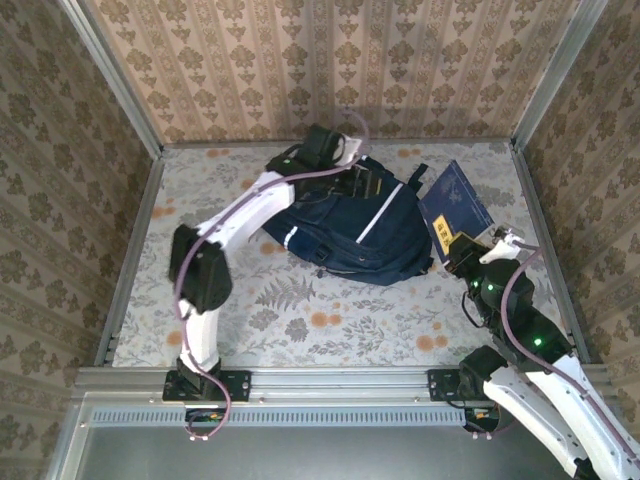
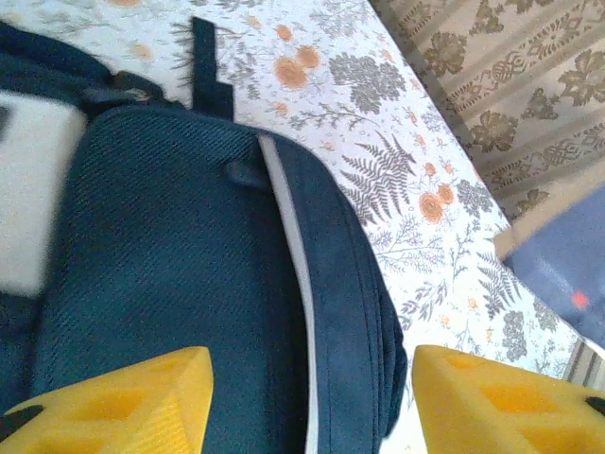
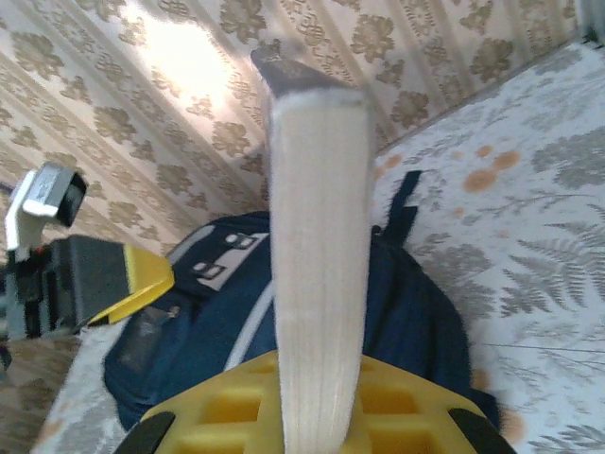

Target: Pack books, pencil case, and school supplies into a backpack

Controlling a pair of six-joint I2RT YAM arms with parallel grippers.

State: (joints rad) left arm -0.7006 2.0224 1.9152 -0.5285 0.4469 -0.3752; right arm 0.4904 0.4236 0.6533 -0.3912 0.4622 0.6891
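Note:
The navy backpack (image 1: 350,225) with white stripes lies in the middle of the table. My left gripper (image 1: 352,172) hovers over its far end, fingers spread and empty above the fabric (image 2: 189,246); this open left gripper (image 2: 312,407) straddles a white stripe. My right gripper (image 1: 462,248) is shut on a dark navy book (image 1: 455,205), held tilted just right of the backpack. From the right wrist, the book's white page edge (image 3: 317,236) rises between my right gripper's (image 3: 317,416) yellow fingers. The pencil case and school supplies are out of view.
Patterned walls enclose the floral table (image 1: 300,310) on three sides, with metal rails along the edges. A dark strap (image 1: 415,180) trails from the backpack toward the back. Bare tabletop lies in front of the backpack and to its left.

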